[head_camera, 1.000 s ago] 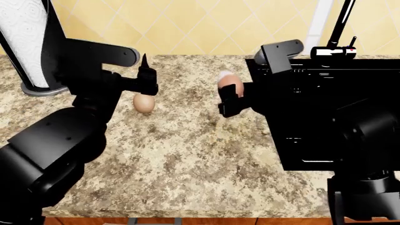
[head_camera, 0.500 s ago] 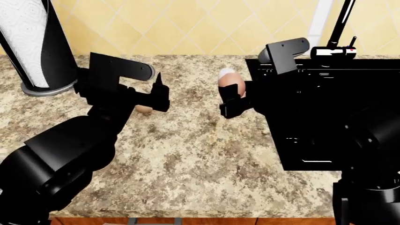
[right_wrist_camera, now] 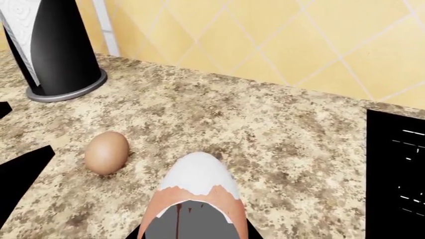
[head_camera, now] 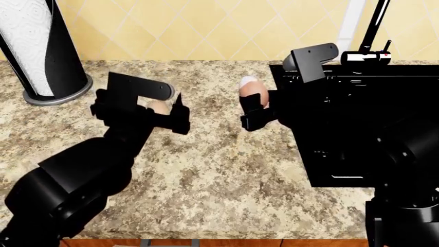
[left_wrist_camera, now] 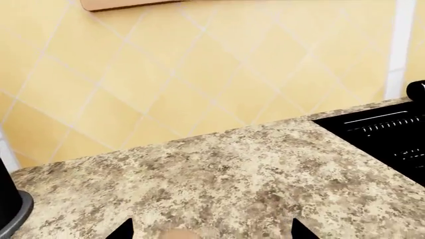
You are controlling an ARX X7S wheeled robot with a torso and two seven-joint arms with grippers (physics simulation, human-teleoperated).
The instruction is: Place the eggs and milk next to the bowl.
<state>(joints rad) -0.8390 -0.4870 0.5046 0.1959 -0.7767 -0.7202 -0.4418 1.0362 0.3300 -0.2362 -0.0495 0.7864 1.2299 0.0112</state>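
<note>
Gripping one egg point(head_camera: 252, 91) above the counter point(head_camera: 219, 170), our right gripper point(head_camera: 251, 110) hangs beside the black sink point(head_camera: 357, 134). Our left gripper point(head_camera: 168, 114), fingers spread apart, hovers over the other egg point(right_wrist_camera: 106, 152) lying on the granite.

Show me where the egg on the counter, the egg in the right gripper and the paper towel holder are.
Counter egg point(right_wrist_camera: 106, 152), right wrist view, shell middle.
Held egg point(head_camera: 253, 91), head view, upper shell.
Paper towel holder point(right_wrist_camera: 56, 47), right wrist view, black side.
</note>
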